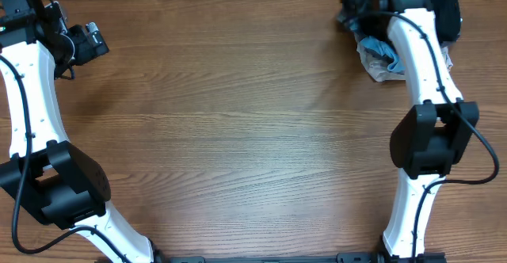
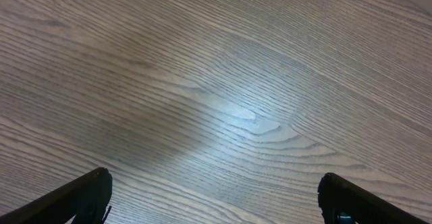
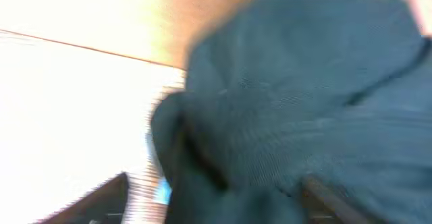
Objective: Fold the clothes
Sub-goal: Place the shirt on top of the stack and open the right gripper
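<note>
Wood surface, seen from above: the middle is left open for passage from front to back. The left edge is taken by the left arm and the right edge by the right arm. The far right corner is blocked by a black garment and a light-blue cloth. Only bare wood is seen ahead of the left gripper.

Bright, even light is falling on the wooden table in the overhead view, rendering the grain sharply, and only faint soft shadows are lying beside the left arm. In the left wrist view a pale glare patch is shining mid-frame. The right wrist view is smearing heavily: the black garment is blurring and the left side is washing out white.
</note>
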### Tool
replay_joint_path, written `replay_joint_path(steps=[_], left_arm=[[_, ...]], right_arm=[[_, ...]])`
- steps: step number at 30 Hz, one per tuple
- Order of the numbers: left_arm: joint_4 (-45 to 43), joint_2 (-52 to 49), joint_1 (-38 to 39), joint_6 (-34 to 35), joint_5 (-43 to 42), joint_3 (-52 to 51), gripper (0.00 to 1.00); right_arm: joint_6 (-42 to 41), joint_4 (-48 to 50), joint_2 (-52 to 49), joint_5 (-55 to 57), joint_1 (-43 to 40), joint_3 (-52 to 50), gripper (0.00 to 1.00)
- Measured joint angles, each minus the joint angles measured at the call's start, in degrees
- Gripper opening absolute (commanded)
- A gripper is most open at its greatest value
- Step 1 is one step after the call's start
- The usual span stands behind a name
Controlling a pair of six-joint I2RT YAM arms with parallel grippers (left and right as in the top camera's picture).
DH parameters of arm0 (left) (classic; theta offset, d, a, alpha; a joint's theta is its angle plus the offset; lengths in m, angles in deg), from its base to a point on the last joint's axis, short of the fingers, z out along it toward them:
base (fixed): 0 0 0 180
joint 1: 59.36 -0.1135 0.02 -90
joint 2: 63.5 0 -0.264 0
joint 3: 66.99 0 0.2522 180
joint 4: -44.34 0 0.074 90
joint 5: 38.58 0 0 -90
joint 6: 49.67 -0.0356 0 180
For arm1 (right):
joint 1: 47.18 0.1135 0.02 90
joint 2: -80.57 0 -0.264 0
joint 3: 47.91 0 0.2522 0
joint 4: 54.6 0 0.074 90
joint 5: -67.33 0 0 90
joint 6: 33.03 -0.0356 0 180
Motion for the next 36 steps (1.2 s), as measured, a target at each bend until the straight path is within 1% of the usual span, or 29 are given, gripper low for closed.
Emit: replay_joint_path(steps=[2,5,11,17,19,21,25,27,28,31,33,36], left_arm=[[-0.02,0.0,0.0,-0.02,-0.02,0.0,1.0],[-0.02,0.0,0.0,-0.02,-0.02,0.0,1.0],[-0.13,0.0,0.0,0.0,-0.02,0.0,1.0],[-0.07,0.0,0.0,-0.02,0.0,0.0,1.0],[0.0,0.0,0.0,0.0,-0.02,0.0,1.0],[0.02,0.0,0.0,0.0,-0.02,0.0,1.0],[0.02,0.0,0.0,0.0,0.0,0.0,1.0],[0.02,0.0,0.0,-0.02,0.0,0.0,1.0],[0.04,0.0,0.0,-0.02,0.0,0.0,1.0],[0.04,0.0,0.0,-0.02,0.0,0.0,1.0],[0.02,0.0,0.0,-0.02,-0.02,0.0,1.0],[0.04,0.0,0.0,-0.02,0.0,0.0,1.0]], right_arm=[[-1.27,0.04,0.0,-0.22,1.14,0.07,0.97],[-3.21,-2.47,0.0,-0.39,1.73,0.55,1.0],[-6.62,-8.81,0.72,-0.37,1.25,4.74,1.0],[-12.52,-16.59,7.26,-1.57,1.07,6.19,1.0],[-14.25,-19.58,11.54,-3.45,1.09,6.62,1.0],[-14.93,-20.61,13.6,-4.9,1.09,6.86,1.0],[-15.69,-22.47,17.9,-13.22,1.07,7.34,1.0],[-16.04,-23.82,19.82,-22.84,1.03,7.37,1.0],[-16.15,-23.93,20.06,-24.37,1.03,7.37,1.0],[-16.37,-24.74,20.48,-38.47,1.03,7.39,1.0],[-16.37,-24.92,20.48,-43.21,1.09,7.39,1.0],[-16.39,-27.69,20.5,-47.25,1.07,7.41,1.0]])
